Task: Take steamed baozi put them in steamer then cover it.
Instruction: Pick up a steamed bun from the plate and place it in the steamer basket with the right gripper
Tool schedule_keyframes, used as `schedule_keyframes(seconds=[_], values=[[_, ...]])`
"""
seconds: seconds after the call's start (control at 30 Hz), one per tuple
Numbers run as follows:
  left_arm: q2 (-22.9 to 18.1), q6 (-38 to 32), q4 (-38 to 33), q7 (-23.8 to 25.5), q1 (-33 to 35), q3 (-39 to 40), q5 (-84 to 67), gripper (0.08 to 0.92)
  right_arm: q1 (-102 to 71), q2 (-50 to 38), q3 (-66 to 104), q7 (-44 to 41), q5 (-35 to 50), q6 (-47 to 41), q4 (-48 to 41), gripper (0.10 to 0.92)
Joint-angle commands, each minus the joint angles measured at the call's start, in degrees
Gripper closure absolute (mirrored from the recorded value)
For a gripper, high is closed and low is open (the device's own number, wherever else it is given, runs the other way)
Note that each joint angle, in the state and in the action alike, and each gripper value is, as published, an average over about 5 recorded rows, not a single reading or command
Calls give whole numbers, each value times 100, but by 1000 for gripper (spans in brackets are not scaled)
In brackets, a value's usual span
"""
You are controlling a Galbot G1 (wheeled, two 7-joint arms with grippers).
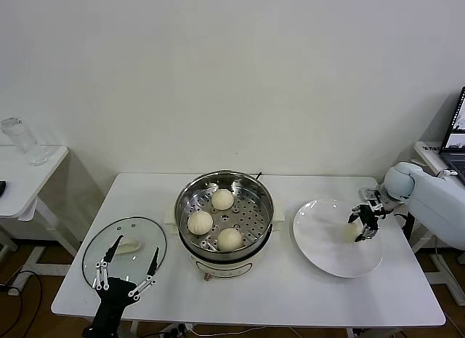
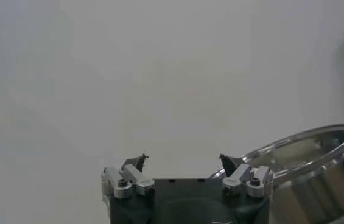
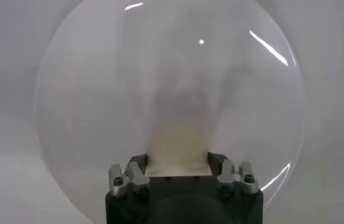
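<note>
**Reporter:** Head view, from the left: why does the cover (image 1: 124, 251) lie flat on the table (image 1: 305, 302), left of the steamer (image 1: 224, 216)?

**Editor:** It seems parked there so the pot's mouth stays free for loading. Its white handle faces up, within reach of the left gripper (image 1: 124, 278), which hovers at the lid's near edge with fingers spread wide and nothing between them. That arm looks to be waiting for the covering step.

**Reporter:** And the steamer at the centre?

**Editor:** Three steamed baozi (image 1: 222, 199) already sit on its perforated tray, spaced apart, leaving room at the tray's right side for one more.

**Reporter:** Which brings us to the right.

**Editor:** On the white plate (image 1: 320, 243), right of the steamer, the right gripper (image 1: 361, 227) is closing its fingers around the last bun (image 1: 352, 232), coming in from the plate's right side. The bun appears to rest on the plate; whether it has cleared the surface cannot be told. The next move is likely a lift and a carry leftward over the steamer's rim, gently, since soft dough can deform.
</note>
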Motion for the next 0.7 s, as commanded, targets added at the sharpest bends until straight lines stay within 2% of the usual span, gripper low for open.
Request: schedule_keyframes(seconds=[0.03,0.3,0.43,0.7], values=[[37,14,-7,5,-14,0,-8,177,1423,-11,-734,-514,401,-130,666,358],[61,31,0,4,-90,93,-3,177,3736,806,-2263,-1468,1807,-858,1546,351],[63,14,31,3,-109,145,10,177,4186,1323,-2460,-1369,2397,-1115,1952,340],[54,8,112,14,-225,232,49,177,4376,2270,-2680,-983,2877,-1499,2613,346]])
